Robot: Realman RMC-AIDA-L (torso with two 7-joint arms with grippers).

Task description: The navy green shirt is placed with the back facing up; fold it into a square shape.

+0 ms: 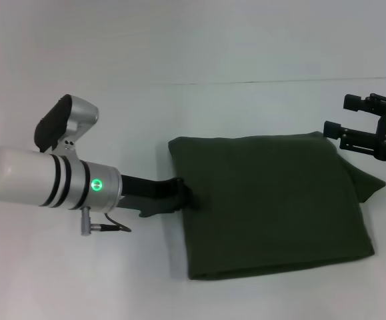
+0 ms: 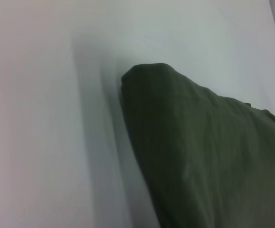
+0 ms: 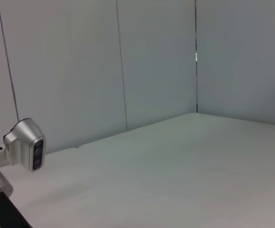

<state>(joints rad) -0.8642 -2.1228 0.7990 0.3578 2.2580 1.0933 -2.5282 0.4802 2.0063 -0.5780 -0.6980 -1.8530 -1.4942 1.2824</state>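
Note:
The navy green shirt (image 1: 273, 200) lies on the white table, folded into a thick, roughly square pad, with a small flap poking out at its right side. My left gripper (image 1: 185, 194) sits low at the middle of the shirt's left edge and touches the fabric. The left wrist view shows only a rounded corner of the folded shirt (image 2: 199, 147) up close. My right gripper (image 1: 344, 118) hovers open just beyond the shirt's far right corner, with nothing between its fingers.
The white table (image 1: 79, 280) stretches bare to the left and in front of the shirt. Pale wall panels (image 3: 156, 61) rise behind the table. In the right wrist view the left arm's silver wrist (image 3: 23, 145) shows at the lower left.

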